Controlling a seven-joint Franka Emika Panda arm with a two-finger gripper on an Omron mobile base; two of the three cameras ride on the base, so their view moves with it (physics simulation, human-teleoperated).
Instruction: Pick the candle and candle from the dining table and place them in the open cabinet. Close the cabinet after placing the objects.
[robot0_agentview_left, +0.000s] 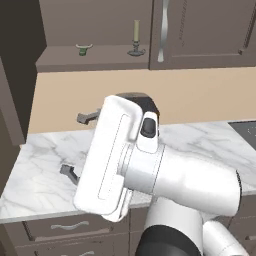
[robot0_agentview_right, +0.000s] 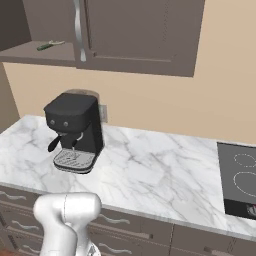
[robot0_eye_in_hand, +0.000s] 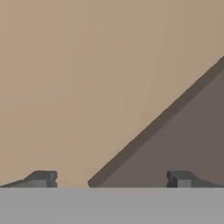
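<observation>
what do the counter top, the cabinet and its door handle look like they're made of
Counter top: polished white marble, by its grey veins. Open cabinet: matt dark brown wood or laminate, no grain visible. Door handle: brushed silver metal, judging by its pale sheen.

Arm fills lower centre of left base view, hand turned toward frame left. Pincer (robot0_agentview_left: 79, 145) empty, fingers (robot0_agentview_left: 86, 118) spread wide apart; both tips at hand view bottom edge.
</observation>
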